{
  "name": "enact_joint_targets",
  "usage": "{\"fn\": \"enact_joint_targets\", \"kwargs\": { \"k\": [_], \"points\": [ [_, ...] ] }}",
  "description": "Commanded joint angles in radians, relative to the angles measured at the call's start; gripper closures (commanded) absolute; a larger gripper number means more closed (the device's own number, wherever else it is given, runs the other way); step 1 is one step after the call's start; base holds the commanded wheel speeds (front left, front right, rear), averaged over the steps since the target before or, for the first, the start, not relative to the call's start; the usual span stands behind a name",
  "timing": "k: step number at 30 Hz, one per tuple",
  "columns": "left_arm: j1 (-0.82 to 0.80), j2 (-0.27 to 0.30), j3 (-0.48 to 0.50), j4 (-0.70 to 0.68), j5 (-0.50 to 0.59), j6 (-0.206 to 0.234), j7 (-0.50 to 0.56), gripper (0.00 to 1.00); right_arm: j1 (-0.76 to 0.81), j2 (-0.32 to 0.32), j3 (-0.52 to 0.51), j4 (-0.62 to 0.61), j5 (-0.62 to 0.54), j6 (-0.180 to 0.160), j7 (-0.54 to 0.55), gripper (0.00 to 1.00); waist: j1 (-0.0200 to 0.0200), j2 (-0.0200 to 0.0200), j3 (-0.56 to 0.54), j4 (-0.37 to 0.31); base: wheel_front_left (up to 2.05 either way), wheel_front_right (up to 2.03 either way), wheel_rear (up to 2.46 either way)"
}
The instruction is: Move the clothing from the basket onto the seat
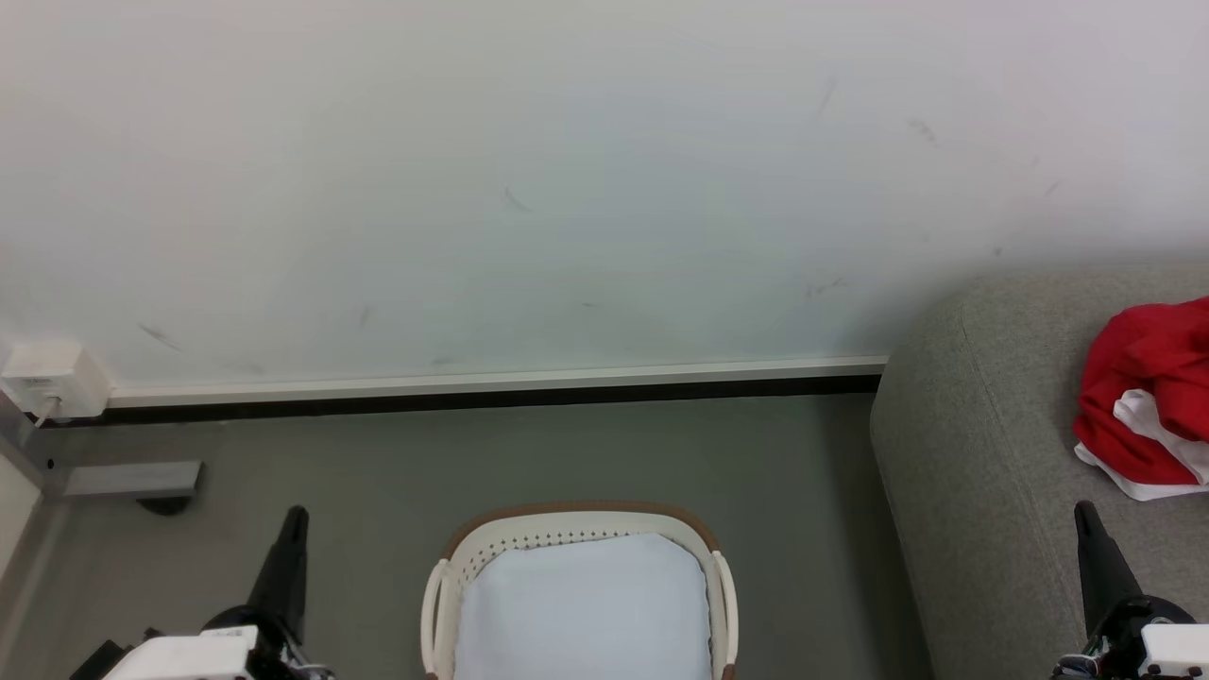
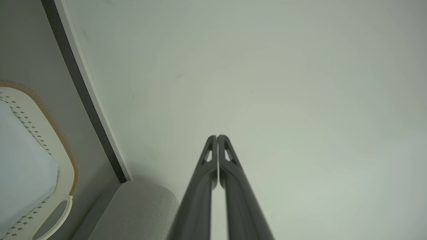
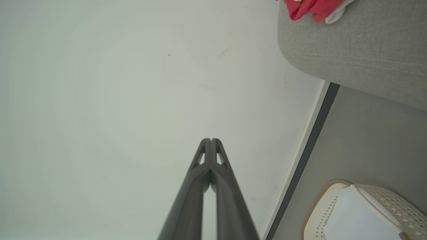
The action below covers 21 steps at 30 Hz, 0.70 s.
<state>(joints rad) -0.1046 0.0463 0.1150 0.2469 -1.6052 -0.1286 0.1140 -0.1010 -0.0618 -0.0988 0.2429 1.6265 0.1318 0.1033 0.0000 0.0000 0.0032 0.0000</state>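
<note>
clothing [image 1: 1138, 378] on seat [image 1: 982, 453] | basket [image 1: 576, 522] on floor [image 1: 378, 463] near wall [image 1: 567, 189] | white box [image 1: 47, 380] left

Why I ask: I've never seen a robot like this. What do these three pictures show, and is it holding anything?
It is a wheeled robot with two arms, each ending in a two-fingered pincer. One picture looks down from its head; the others look along each wrist. The left pincer and right pincer are both shut and hold nothing. On the floor stands a laundry basket, showing a white liner inside. Red and white clothing lies on the grey sofa.
</note>
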Motion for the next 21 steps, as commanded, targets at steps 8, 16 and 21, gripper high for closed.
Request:
{"fn": "enact_joint_targets", "kwargs": {
  "k": [8, 16, 21],
  "points": [
    [-0.009, 0.007, -0.001, -0.003, -0.014, -0.004, 0.004, 1.0, -0.012, 0.002, -0.005, 0.002, -0.005, -0.002, 0.002, 1.0, 0.0, 0.0, 0.0, 0.0, 0.0, 0.0, 0.0],
    [-0.009, 0.007, -0.001, -0.003, -0.014, -0.004, 0.004, 1.0, -0.012, 0.003, -0.006, 0.003, -0.006, -0.002, 0.004, 1.0, 0.0, 0.0, 0.0, 0.0, 0.0, 0.0, 0.0],
    [-0.009, 0.007, -0.001, -0.003, -0.014, -0.004, 0.004, 1.0, -0.012, 0.004, -0.007, 0.003, -0.007, -0.002, 0.005, 1.0, 0.0, 0.0, 0.0, 0.0, 0.0, 0.0, 0.0]
  ]
}}
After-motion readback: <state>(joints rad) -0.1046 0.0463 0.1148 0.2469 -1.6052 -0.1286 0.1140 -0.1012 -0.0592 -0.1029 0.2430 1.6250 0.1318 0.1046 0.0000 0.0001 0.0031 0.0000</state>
